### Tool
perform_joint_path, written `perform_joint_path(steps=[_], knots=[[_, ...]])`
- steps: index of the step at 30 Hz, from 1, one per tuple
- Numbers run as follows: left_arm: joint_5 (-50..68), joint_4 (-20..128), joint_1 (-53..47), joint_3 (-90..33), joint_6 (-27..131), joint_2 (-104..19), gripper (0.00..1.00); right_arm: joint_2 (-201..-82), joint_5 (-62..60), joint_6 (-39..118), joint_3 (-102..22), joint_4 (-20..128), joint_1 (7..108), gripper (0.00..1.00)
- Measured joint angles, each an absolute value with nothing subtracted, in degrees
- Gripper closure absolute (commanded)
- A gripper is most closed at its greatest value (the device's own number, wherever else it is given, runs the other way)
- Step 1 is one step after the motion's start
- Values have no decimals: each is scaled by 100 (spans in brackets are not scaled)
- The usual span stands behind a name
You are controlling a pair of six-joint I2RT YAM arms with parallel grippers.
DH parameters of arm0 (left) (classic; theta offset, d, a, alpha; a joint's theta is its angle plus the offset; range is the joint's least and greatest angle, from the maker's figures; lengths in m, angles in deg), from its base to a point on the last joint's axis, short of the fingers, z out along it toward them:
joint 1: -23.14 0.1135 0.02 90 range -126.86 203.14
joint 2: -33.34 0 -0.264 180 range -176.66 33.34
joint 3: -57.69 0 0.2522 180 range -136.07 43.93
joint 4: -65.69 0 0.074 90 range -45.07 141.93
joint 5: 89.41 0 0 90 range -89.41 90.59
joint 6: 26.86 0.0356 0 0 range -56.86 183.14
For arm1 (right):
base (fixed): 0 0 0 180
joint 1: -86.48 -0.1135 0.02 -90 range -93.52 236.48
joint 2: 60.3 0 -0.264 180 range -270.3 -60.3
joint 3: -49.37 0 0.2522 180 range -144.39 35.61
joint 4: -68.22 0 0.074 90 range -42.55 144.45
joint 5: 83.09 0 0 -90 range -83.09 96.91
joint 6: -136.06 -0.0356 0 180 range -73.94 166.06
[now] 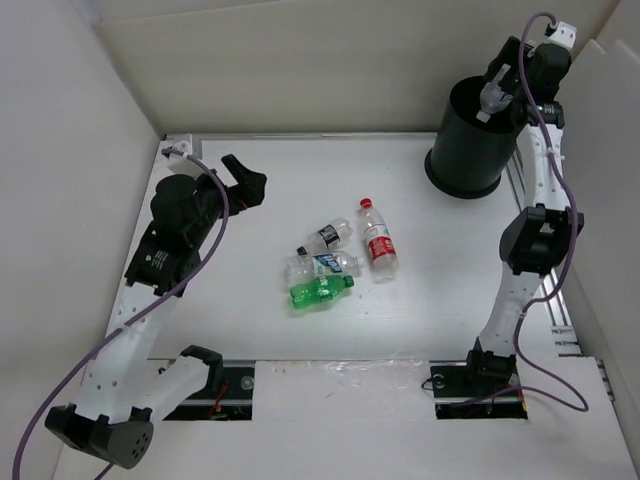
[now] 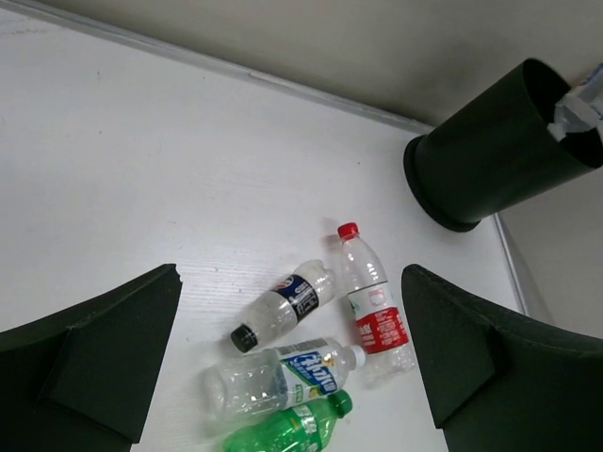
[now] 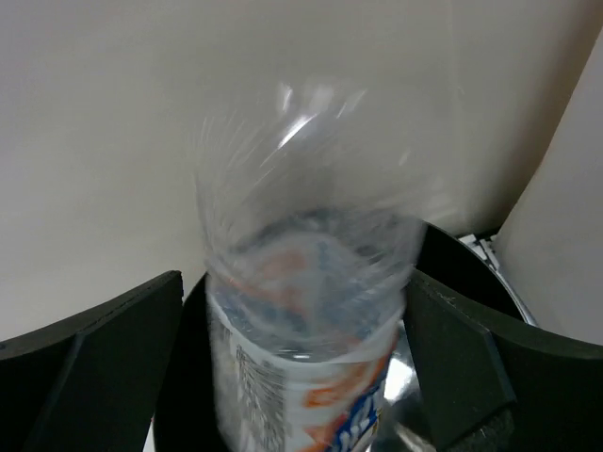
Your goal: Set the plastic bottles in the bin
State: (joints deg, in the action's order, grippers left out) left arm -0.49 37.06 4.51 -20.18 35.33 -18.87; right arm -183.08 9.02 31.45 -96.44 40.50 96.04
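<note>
Black left claw (image 1: 245, 178) hangs spread and empty over the desk (image 1: 250, 310). At mid-desk lie the green bottle (image 1: 320, 291), blue-labelled bottle (image 1: 322, 264), dark-labelled bottle (image 1: 328, 236) and red-capped bottle (image 1: 379, 243). The right claw (image 1: 503, 88) straddles a blurred fifth bottle (image 3: 301, 301) over the bin (image 1: 468, 145); gripped or freed, I cannot tell. This looks like the drop. Next, probably a reach back to the cluster.

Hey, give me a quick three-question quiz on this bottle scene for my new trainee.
1. How many bottles lie on the table?
2. True or false: the green bottle is inside the bin.
3. Which gripper is above the bin: A the left gripper, B the right gripper?
Key: 1 four; 2 false; 3 B.
</note>
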Motion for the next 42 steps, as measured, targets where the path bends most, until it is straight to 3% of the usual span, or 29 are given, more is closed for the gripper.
perform_joint_path(steps=[9,12,17,26,32,42], knots=[[360,3542,451,-2073,4005,-3043,1,-18164,1689,3468,-9686,3656,9291,0],[688,3688,458,-2080,4075,-3375,1,-17305,1685,3383,-8750,3538,9123,0],[1558,4169,488,-2075,4309,-3887,1,-14927,974,3070,-6108,4067,8821,0],[2491,4451,412,-2460,5360,-5721,2,-13010,168,2987,-4180,4618,7871,0],[1997,4351,-91,-2633,5843,-6267,2,-12578,17,2928,-3188,4581,7569,0],[869,4018,-998,-4040,6495,-7159,1,-11917,-239,2983,-2853,4566,7372,0]])
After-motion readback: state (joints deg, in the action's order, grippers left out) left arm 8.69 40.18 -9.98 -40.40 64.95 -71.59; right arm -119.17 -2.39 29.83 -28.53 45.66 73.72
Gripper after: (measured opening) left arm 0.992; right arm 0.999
